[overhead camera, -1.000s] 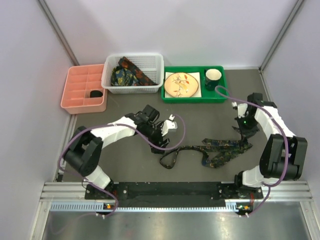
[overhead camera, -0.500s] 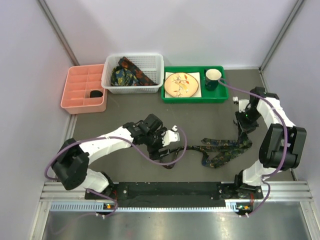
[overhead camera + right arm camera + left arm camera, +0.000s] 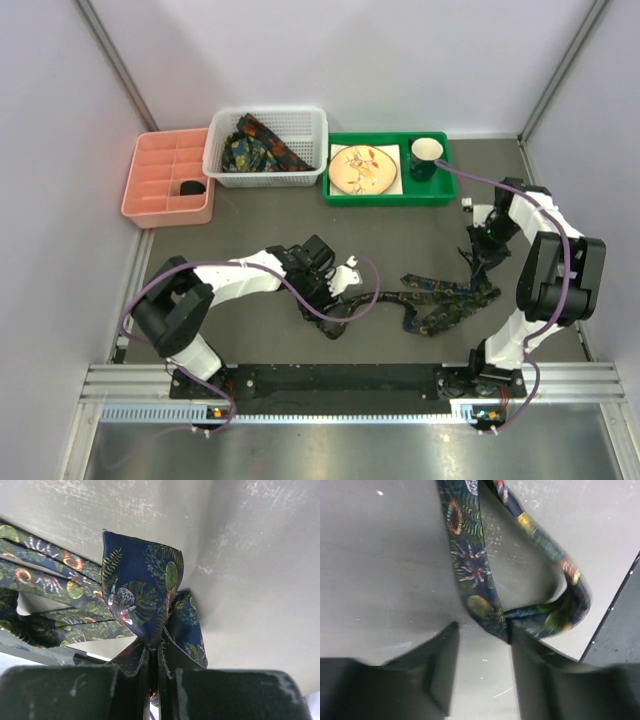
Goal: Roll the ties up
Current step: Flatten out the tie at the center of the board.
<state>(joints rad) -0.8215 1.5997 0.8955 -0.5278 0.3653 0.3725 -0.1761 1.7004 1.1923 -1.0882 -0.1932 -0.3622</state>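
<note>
Your right hand (image 3: 154,655) is clenched on the tie's (image 3: 440,294) wide end, right of frame. The tie runs leftward across the desk (image 3: 400,232) to your left hand (image 3: 482,632), fingers parted around its narrow loop.

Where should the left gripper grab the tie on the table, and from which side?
The narrow end's folded loop, from above: the tie doubles up there, right at the left gripper, while the right gripper pinches the wide end.

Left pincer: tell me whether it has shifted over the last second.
Yes. The left pincer has moved away from the white basket, down the top view.
</note>
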